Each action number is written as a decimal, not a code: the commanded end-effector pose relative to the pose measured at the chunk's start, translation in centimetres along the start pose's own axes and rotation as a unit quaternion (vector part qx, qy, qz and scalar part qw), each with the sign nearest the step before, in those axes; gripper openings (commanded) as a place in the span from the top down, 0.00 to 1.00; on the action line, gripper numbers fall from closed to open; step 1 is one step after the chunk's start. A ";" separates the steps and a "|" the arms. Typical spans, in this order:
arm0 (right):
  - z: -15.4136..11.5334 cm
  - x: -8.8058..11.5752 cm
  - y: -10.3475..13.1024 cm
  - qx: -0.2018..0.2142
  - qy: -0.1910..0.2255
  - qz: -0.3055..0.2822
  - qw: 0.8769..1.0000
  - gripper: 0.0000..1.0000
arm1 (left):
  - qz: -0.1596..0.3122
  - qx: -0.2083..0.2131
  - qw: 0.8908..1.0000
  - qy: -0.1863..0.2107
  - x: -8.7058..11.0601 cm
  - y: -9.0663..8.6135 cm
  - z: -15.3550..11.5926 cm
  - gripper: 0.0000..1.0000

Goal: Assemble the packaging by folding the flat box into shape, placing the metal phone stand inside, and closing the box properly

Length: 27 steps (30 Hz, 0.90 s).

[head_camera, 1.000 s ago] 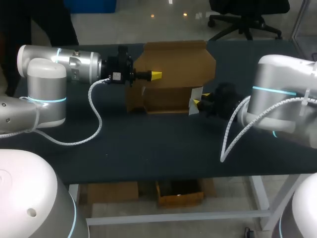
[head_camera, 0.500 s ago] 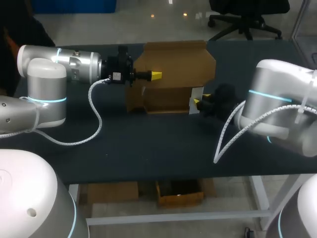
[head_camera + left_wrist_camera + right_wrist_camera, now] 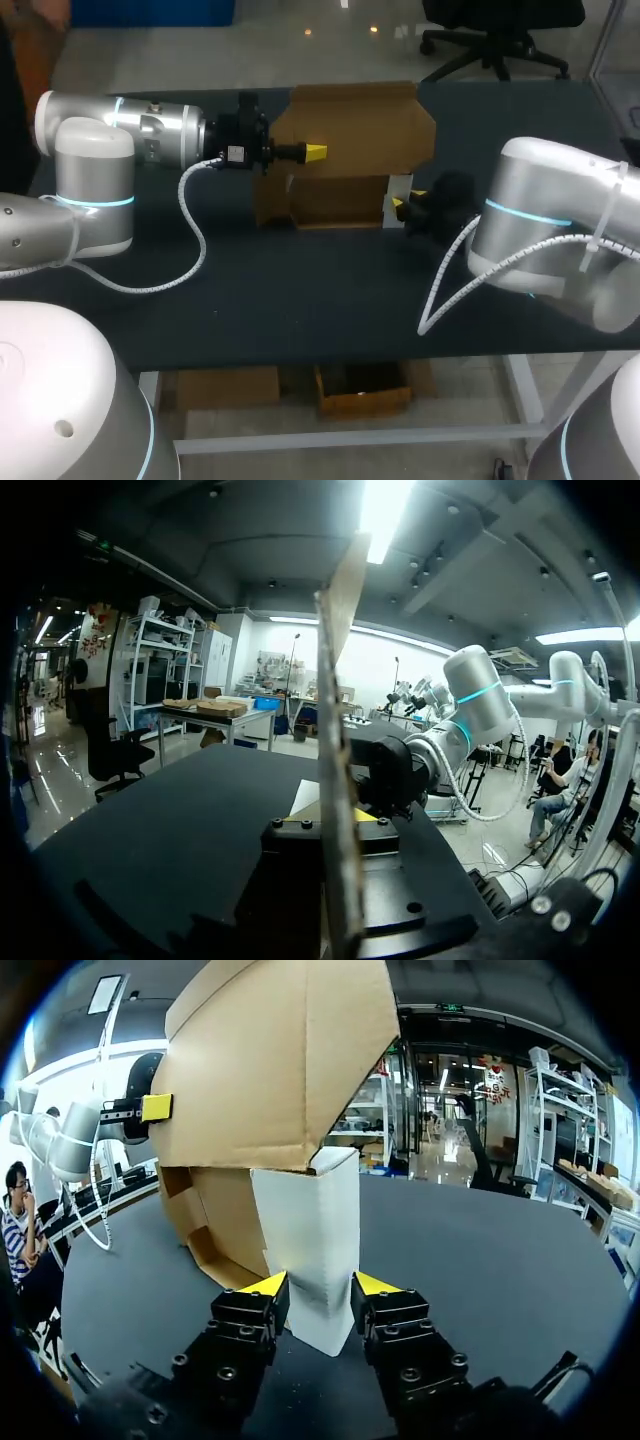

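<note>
Standing half-folded | brown box (image 3: 335, 200) | lid flap (image 3: 365, 125) raised | white side flap (image 3: 310, 1245) (upright)

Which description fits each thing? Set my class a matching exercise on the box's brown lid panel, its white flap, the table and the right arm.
Things:
1 brown lid panel
2 white flap
3 table
4 right arm

Descriptions:
a dark surface
b raised upright, clamped by the left jaws
c silvery, with a blue ring
d standing between the right jaws

Pairs: 1-b, 2-d, 3-a, 4-c
</note>
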State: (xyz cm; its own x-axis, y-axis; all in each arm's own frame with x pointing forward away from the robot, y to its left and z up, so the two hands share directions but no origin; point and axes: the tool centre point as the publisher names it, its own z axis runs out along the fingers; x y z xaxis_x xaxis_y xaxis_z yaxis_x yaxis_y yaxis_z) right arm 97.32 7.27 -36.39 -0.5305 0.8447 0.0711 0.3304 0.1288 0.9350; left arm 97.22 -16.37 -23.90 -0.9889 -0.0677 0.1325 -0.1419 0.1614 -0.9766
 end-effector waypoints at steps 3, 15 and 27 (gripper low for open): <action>0.3 0.3 -0.5 -0.019 -0.088 0.014 0.996 0.63 | 0.000 0.000 1.000 0.000 -0.1 0.5 0.0 1.00; 1.0 0.1 -0.5 -0.024 -0.105 0.035 0.994 0.67 | 0.000 0.000 1.000 0.000 -0.1 0.5 0.0 1.00; 2.0 0.0 -0.2 -0.030 -0.123 0.057 0.990 0.71 | 0.000 0.000 1.000 0.000 -0.1 0.5 0.0 1.00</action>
State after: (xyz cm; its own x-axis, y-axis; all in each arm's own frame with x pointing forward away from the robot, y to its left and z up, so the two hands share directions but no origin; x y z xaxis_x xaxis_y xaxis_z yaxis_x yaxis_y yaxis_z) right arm 98.36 7.59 -36.94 -0.4004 0.9064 0.1345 0.3308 0.0061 0.9437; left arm 97.26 -16.37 -23.87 -0.9888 -0.0682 0.1324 -0.1419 0.1610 -0.9767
